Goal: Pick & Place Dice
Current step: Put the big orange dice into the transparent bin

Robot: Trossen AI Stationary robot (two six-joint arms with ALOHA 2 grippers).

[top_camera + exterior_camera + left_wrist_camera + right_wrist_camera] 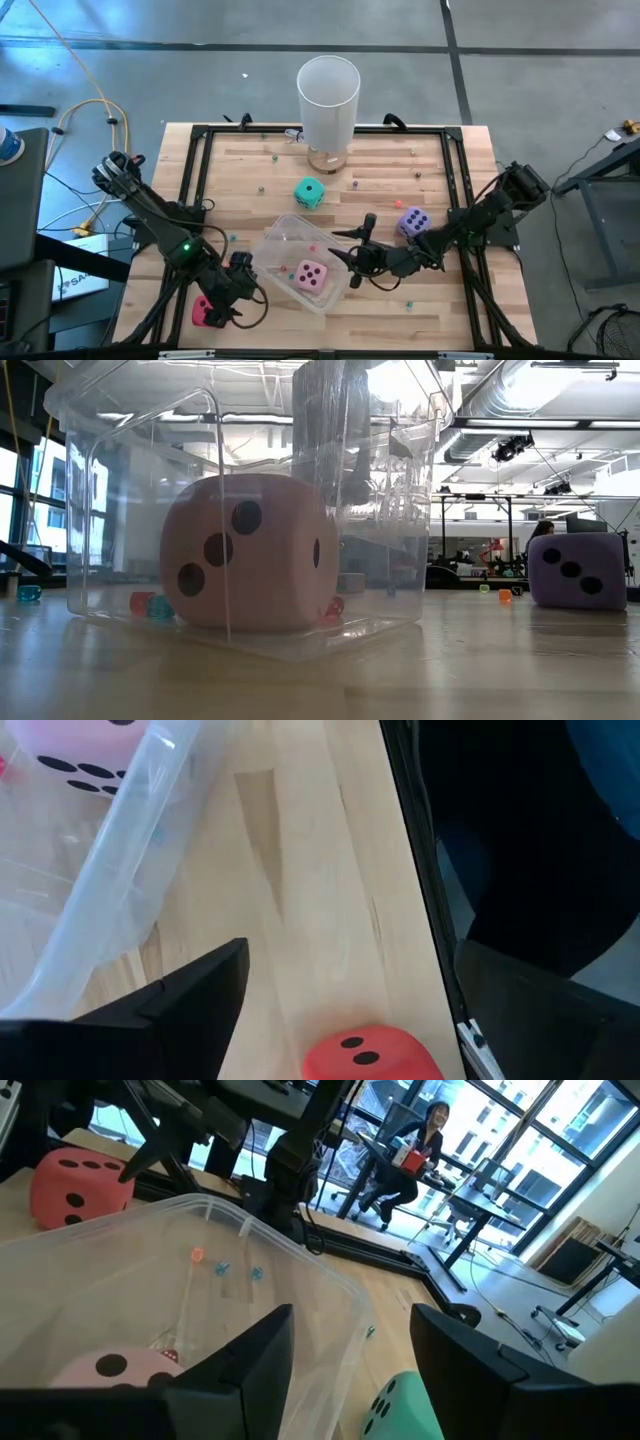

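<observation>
Near the table's front left edge, left gripper spread open over the red die. Mid-table, pink die inside the clear bin, teal-green die beyond on bare wood. Right gripper open, empty, at the bin's rim; purple die beside its arm.

Four large dice, one clear bin

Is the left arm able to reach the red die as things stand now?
Probably yes. The left tool hangs right over the red die, fingers apart, and the die lies on bare wood outside the clear container, with nothing between them.
</observation>
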